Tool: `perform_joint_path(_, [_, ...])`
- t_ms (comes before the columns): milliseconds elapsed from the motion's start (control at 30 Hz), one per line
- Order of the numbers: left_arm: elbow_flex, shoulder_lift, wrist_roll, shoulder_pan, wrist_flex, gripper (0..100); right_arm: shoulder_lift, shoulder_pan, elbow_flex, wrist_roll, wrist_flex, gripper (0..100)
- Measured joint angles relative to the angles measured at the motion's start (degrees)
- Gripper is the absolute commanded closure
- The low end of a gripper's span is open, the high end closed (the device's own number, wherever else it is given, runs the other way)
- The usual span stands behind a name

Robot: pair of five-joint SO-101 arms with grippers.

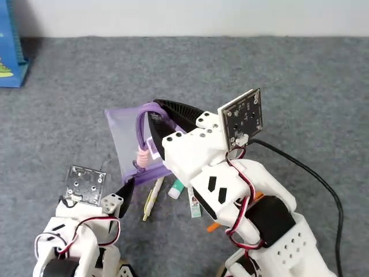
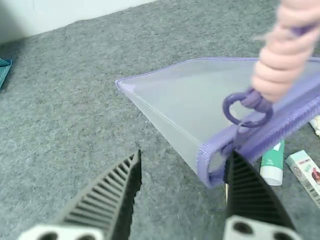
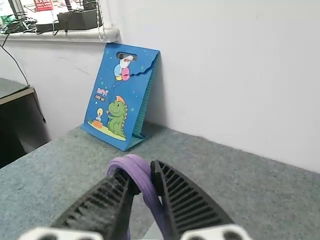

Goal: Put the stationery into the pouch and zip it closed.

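Purple strap [image 3: 134,169] on the pouch [image 2: 190,102] is clamped between the fingers of the right pincer [image 3: 142,174], with the pouch lying below it. The left pincer [image 2: 185,159] is held wide at the pouch's corner, one finger by the zip end; contact cannot be told. Beyond that pincer, a pen [image 1: 152,197], glue stick [image 2: 272,161] and eraser [image 2: 305,169] are seen on the grey bench [image 1: 288,86], just beside the pouch.

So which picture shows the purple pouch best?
The left wrist view: the pouch lies close and big, its zipper edge and corner plain. The high view shows it partly hidden behind the right arm. The right wrist view shows its purple strap pinched in the right claw.
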Motion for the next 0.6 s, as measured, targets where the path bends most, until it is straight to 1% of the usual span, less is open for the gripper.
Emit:
perform_joint_path(300, [8.00, 0.00, 0.35, 0.18, -5.01, 74, 0.09, -0.18, -7.74, 0.18, 9.49, 99.1])
perform_joint_path(500, [9.49, 0.00, 2.29, 0.26, -6.86, 74, 0.00, -0.18, -8.53, 0.18, 14.15, 99.1])
perform_joint_path(533, [9.58, 0.00, 2.90, 0.26, -6.86, 74, -0.18, -0.18, -8.53, 0.18, 14.77, 99.1])
perform_joint_path(600, [9.58, 0.00, 3.43, 0.09, -6.86, 79, -1.05, -0.18, -8.53, 0.18, 15.65, 99.1])
